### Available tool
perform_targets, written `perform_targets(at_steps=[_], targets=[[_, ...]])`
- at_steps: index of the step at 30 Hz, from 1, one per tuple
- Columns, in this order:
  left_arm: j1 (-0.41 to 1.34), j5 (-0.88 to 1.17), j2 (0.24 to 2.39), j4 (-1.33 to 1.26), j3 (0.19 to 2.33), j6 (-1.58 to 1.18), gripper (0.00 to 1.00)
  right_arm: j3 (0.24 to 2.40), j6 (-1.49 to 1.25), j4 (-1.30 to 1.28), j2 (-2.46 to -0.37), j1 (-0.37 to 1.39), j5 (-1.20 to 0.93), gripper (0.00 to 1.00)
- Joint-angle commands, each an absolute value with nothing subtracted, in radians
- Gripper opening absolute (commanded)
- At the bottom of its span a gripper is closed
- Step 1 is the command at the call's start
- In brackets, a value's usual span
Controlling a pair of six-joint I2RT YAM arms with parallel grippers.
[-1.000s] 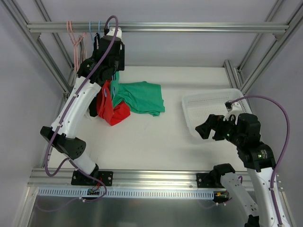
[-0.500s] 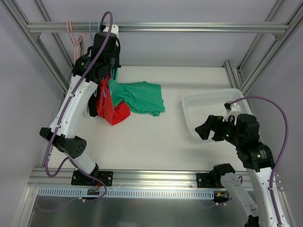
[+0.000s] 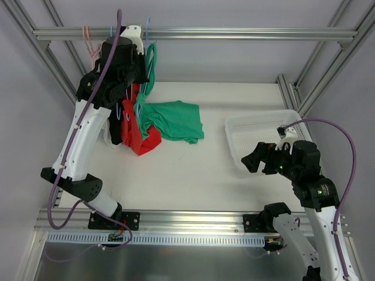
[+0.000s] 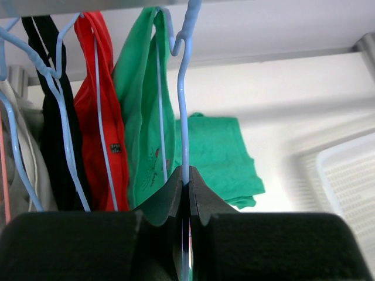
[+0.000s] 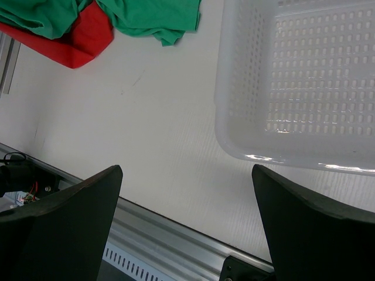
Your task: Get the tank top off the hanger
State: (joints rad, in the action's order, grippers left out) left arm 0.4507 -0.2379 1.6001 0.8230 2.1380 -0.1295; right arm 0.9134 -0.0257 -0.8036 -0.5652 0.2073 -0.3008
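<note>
My left gripper (image 4: 188,175) is shut on the wire of a light blue hanger (image 4: 181,111) that carries a green tank top (image 4: 137,111). In the top view the gripper (image 3: 133,48) is high at the back left beside the rail, the hanger's hook (image 3: 147,23) stands at rail height, and the tank top (image 3: 150,70) hangs below it. My right gripper (image 5: 187,175) is open and empty low over the table, near the basket; it also shows in the top view (image 3: 258,159).
A red top (image 4: 102,117) and a black top (image 4: 50,129) hang on other hangers to the left, with pink hangers (image 3: 91,50) further left. A green garment (image 3: 176,120) and a red one (image 3: 140,137) lie on the table. A white basket (image 3: 261,129) stands at the right.
My left gripper has risen and shifted a little with the blue hanger, lifting the green tank top higher beside the rail. The right arm has not moved.
</note>
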Motion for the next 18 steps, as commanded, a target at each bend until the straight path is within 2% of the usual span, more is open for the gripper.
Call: perform_targets(at_steps=[1, 18], targets=[[0.454, -0.157, 1.506, 0.718, 2.134, -0.19, 0.0, 0.922, -0.023, -0.772, -0.569, 0.207, -0.299, 0.99], [0.518, 0.081, 1.281, 0.609, 1.827, -0.34, 0.0, 0.913, -0.023, -0.75, -0.563, 0.207, -0.319, 0.99]])
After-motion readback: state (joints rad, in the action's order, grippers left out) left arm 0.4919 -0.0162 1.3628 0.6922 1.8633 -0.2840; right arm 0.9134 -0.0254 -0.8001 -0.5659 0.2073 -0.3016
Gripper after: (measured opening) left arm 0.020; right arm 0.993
